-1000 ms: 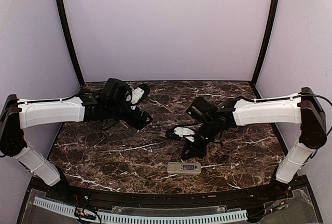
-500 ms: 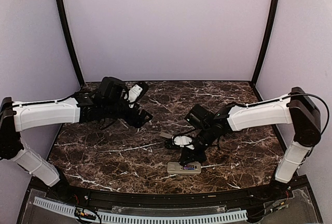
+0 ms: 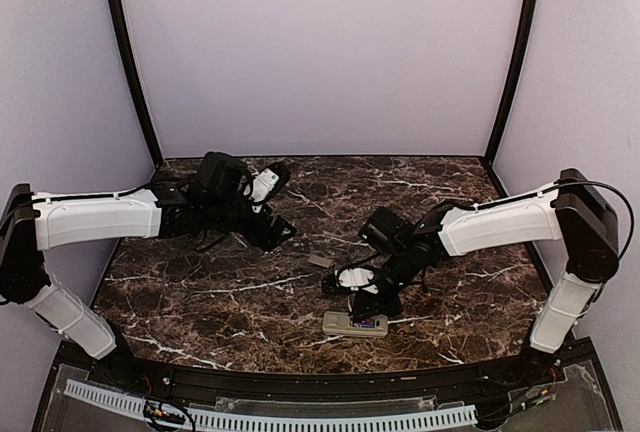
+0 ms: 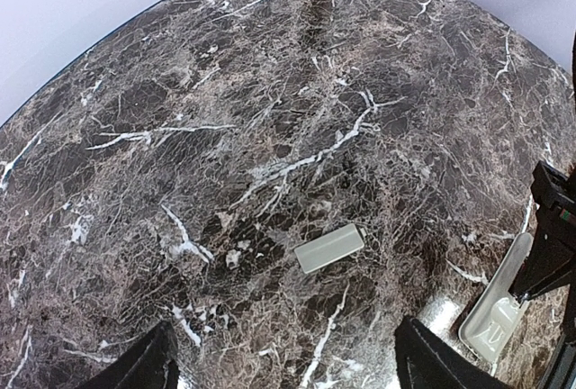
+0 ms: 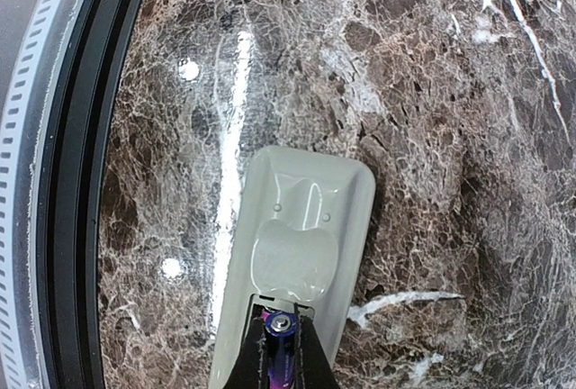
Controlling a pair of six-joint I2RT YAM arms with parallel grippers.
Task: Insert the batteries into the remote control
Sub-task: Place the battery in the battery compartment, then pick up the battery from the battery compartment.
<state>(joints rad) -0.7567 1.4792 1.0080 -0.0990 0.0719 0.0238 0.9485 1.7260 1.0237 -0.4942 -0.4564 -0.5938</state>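
The remote control (image 5: 301, 227) lies back-up near the table's front edge, also seen in the top view as the remote control (image 3: 345, 324). Its battery compartment is open at the end nearest my right gripper (image 5: 283, 324). That gripper is shut on a blue-purple battery (image 5: 282, 346), whose metal tip sits at the compartment's mouth. In the top view my right gripper (image 3: 366, 304) hangs right over the remote, and a blue-purple streak (image 3: 372, 327) shows at the remote's right end. My left gripper (image 4: 283, 339) is open above bare marble, holding nothing.
A small flat grey cover piece (image 4: 329, 248) lies on the marble ahead of the left gripper, visible from above as the cover piece (image 3: 318, 261). The table's black front rim (image 5: 76, 182) runs close beside the remote.
My right gripper has come down and forward onto the remote's open end with the battery. The left arm shifted slightly and returned.
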